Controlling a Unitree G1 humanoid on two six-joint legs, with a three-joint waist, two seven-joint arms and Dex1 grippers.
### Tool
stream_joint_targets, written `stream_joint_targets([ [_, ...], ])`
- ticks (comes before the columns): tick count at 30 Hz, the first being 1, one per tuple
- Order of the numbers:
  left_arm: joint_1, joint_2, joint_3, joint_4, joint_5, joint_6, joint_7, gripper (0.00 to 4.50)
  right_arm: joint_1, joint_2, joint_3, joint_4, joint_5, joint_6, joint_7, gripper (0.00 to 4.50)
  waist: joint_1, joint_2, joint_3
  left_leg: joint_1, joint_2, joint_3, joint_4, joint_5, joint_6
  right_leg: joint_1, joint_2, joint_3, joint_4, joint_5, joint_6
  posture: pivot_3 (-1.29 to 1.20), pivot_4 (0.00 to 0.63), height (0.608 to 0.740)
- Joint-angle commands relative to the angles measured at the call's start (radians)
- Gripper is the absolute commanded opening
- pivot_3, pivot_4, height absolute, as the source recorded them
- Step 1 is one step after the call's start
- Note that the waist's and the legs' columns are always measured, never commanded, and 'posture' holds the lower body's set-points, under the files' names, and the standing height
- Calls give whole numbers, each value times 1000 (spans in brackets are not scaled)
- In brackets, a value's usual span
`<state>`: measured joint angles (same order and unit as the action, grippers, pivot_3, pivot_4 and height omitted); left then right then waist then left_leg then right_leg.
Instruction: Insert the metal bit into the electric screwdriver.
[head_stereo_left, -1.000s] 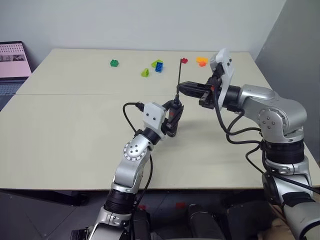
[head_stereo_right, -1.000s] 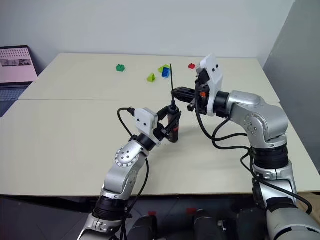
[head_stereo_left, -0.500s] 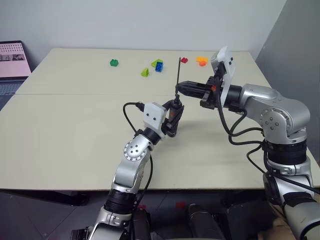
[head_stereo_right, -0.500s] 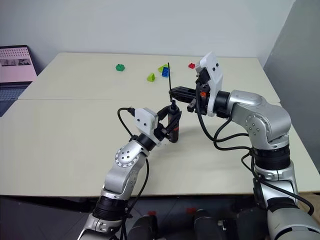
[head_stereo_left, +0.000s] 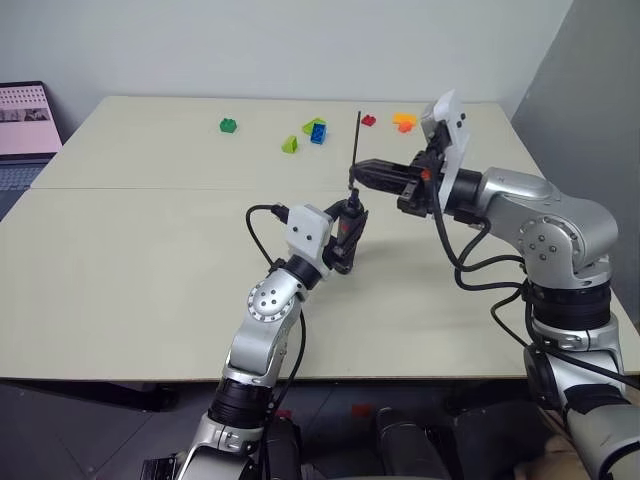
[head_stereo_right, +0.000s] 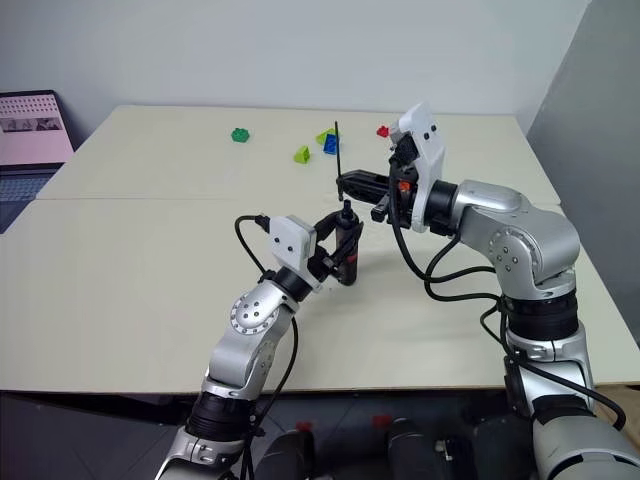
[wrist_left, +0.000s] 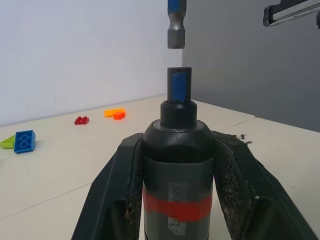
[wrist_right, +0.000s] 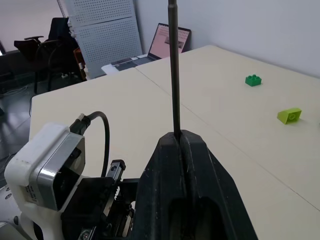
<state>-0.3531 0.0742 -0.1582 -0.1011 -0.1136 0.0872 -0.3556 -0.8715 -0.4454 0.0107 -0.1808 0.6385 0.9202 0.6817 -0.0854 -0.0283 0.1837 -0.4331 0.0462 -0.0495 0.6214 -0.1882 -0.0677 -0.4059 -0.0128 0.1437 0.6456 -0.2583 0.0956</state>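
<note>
Right tool (head_stereo_left: 362, 172) is clamped on the bit (head_stereo_left: 357, 140), which hangs just above the screwdriver (wrist_left: 178, 165) gripped upright in the left tool (head_stereo_left: 346, 232). I'd center it over the socket and lower slowly, no tilt.

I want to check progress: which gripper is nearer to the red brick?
Right. The right gripper, holding the metal bit, sits just before the red brick; the left gripper is lower, closer to the robot.

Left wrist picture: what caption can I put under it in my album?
Left gripper holds the electric screwdriver upright, metal bit hanging just above.
</note>
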Motion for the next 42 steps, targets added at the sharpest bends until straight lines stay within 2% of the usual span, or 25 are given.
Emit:
stream_joint_targets([
  [1,3,7,6,0,14,3,13,1637,-27,-24,-18,46,-10,-85,77,0,0,0,0,0,0,0,0,0,0,0,0,0,0,0,0,0,150,740],
  [13,5,16,3,-12,10,16,0,1637,-136,-54,42,318,-61,-315,449,0,-1,0,0,0,0,0,-1,0,0,0,0,0,0,0,0,0,150,740],
  [19,5,18,2,-18,10,21,-2,1637,-181,-54,70,419,-109,-377,542,0,-1,0,0,0,0,0,-1,0,0,0,0,0,0,0,0,0,150,740],
  [31,13,35,11,-41,2,33,-9,1637,-241,-30,73,554,-168,-436,619,0,-2,0,0,0,0,0,-1,0,0,0,0,0,0,1,1,0,150,740],
  [38,23,48,15,-75,-25,35,-32,1637,-245,-43,49,532,-144,-390,632,0,-2,0,0,0,0,0,-1,0,0,0,0,0,0,1,2,0,150,740],
  [42,30,76,21,-135,-95,45,-104,1637,-235,-74,21,448,-100,-321,630,0,-1,1,1,0,0,0,-2,0,0,-1,0,0,0,1,2,0,150,740],
])
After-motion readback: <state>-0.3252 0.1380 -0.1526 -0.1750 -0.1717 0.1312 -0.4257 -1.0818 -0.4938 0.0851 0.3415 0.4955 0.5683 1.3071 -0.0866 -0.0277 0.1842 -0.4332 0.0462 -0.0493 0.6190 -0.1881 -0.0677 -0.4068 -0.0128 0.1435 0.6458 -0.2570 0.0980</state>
